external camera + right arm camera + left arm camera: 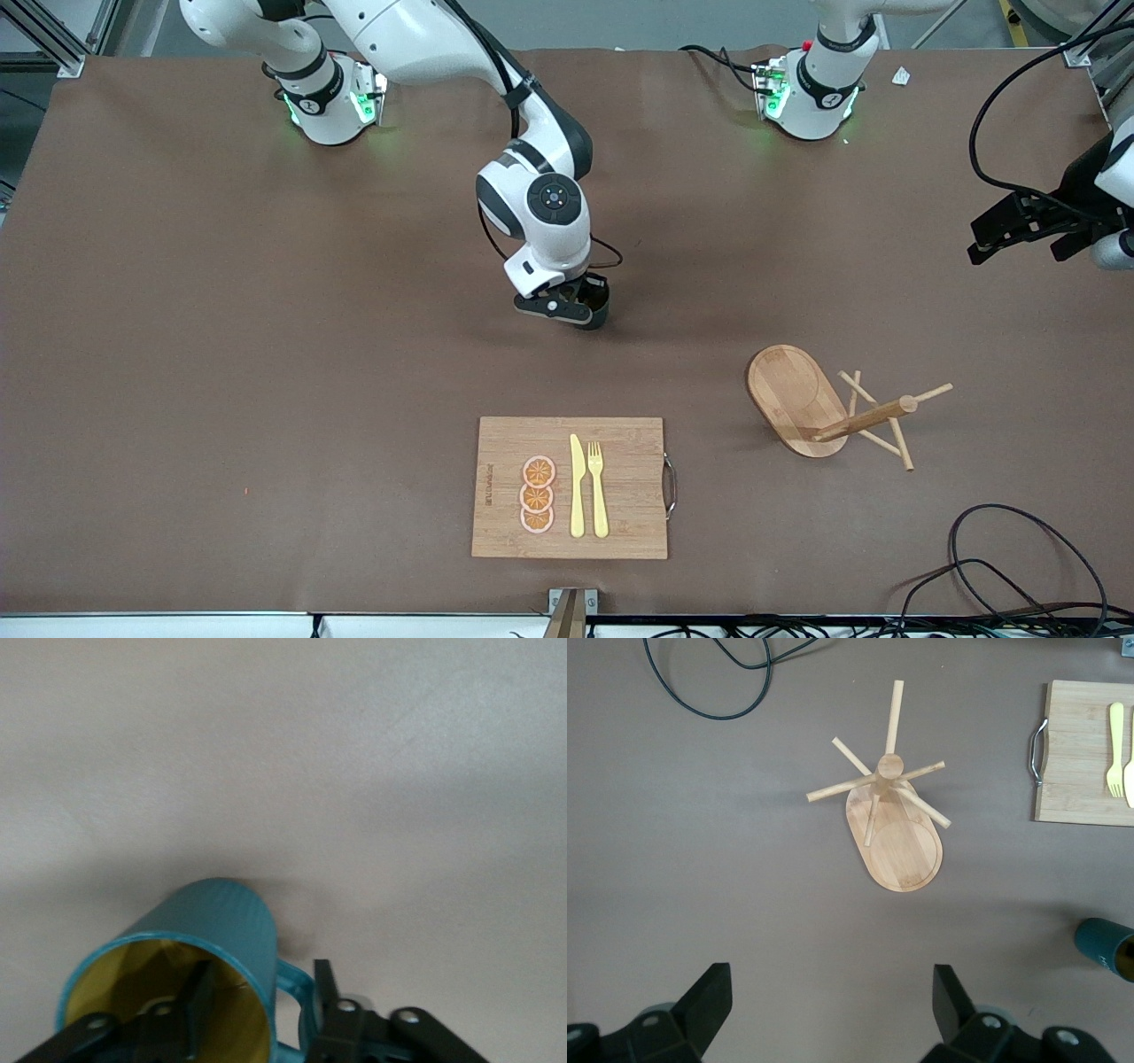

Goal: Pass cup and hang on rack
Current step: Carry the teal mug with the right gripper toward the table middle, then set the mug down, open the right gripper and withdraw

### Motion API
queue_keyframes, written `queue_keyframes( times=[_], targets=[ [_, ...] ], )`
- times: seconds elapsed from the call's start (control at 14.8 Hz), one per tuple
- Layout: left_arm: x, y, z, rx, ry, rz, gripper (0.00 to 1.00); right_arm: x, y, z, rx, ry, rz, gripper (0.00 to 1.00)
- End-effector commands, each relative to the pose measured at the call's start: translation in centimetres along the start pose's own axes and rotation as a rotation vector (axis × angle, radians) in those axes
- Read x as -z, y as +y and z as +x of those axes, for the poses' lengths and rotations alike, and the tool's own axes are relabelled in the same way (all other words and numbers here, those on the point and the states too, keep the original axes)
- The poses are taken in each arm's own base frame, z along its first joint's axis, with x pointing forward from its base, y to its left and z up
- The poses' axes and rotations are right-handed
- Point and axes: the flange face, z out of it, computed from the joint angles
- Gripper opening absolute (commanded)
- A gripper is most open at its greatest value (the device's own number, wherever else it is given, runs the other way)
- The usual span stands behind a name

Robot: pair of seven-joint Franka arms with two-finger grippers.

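Letting go of the cup's wall, the right gripper (567, 306) is working low over the middle of the brown table (221, 354), with one finger (197, 997) inside the yellow inside of the cup and the other finger (325, 1001) outside, next to the small handle (297, 983), and the fingers are opening around the cup's side. From the front the cup is mostly hidden under this gripper, and I cannot tell if its bottom is touching the table or just above it. The left gripper (1019, 232) is waiting up in the air over the left arm's end of the table, with its fingers (704, 1005) spread wide apart and nothing between them. The rack (828, 408) is sitting below the left gripper, and the cup is well apart from the rack, toward the right arm's end. The cutting board (571, 487) with the knife (577, 487), the fork (598, 487) and the orange slices (537, 496) is lying nearer to the front camera than the right gripper. To do this step well, I think the right gripper is needing to keep opening, keep the cup steady and leave it on the table.
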Motion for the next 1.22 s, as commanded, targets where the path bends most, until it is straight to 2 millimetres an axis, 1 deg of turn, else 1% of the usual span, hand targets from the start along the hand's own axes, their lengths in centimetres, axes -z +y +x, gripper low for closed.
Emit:
queue_keyframes(
  times=[0.0,0.07,0.2,0.27,0.34,0.41,0.47,0.54,0.68,0.75,0.81,0.88,1.02,1.08,1.15],
  targets=[
    [0.2,-0.1,0.3,-0.003,0.015,-0.011,1.0,1.5,0.1,0.2,0.009,-0.009,-0.01,1.0],
    [0.1,-0.2,0.3,-0.001,0.013,-0.011,1.0,3.6,0.3,0.5,0.031,-0.013,-0.007,1.0],
    [0.2,-0.2,0.3,-0.001,0.015,-0.011,1.0,7.1,2.1,2.4,0.039,-0.031,-0.009,1.0],
    [0.2,-0.2,0.3,-0.001,0.015,-0.011,1.0,8.9,3.4,3.4,0.054,-0.044,-0.014,1.0],
    [0.2,-0.2,0.3,0.003,0.015,-0.011,1.0,10.8,5.2,4.8,0.061,-0.063,-0.028,1.0],
    [0.2,-0.2,0.3,0.008,0.018,-0.009,1.0,12.7,7.4,6.5,0.052,-0.084,-0.041,1.0],
    [0.3,-0.1,0.4,0.003,0.023,-0.003,1.0,14.5,10.1,8.8,0.038,-0.096,-0.043,1.0],
    [0.4,-0.1,0.5,-0.007,0.034,0.002,1.0,16.0,12.8,10.7,0.063,-0.109,-0.047,1.0],
    [0.2,-0.1,0.5,-0.009,0.027,-0.008,1.0,18.4,18.2,14.0,0.137,-0.138,-0.051,1.0],
    [-0.1,0.0,0.5,-0.009,0.018,-0.009,1.0,19.7,21.4,15.8,0.13,-0.143,-0.053,1.0],
    [-1.2,0.4,0.8,-0.012,-0.006,-0.006,1.0,21.0,24.8,17.4,0.138,-0.142,-0.07,1.0],
    [-1.6,0.8,0.3,-0.023,-0.048,-0.004,1.0,22.0,27.4,18.4,0.163,-0.139,-0.091,1.0],
    [-1.5,2.0,-0.1,-0.023,-0.067,-0.004,1.0,24.1,32.5,20.2,0.168,-0.14,-0.105,1.0],
    [-1.3,3.5,-0.4,-0.03,-0.065,-0.008,1.0,25.2,35.8,21.1,0.165,-0.146,-0.104,1.0],
    [-1.3,4.7,-0.6,-0.003,-0.065,-0.007,1.0,26.2,38.0,21.5,0.182,-0.148,-0.101,1.0]
  ],
)
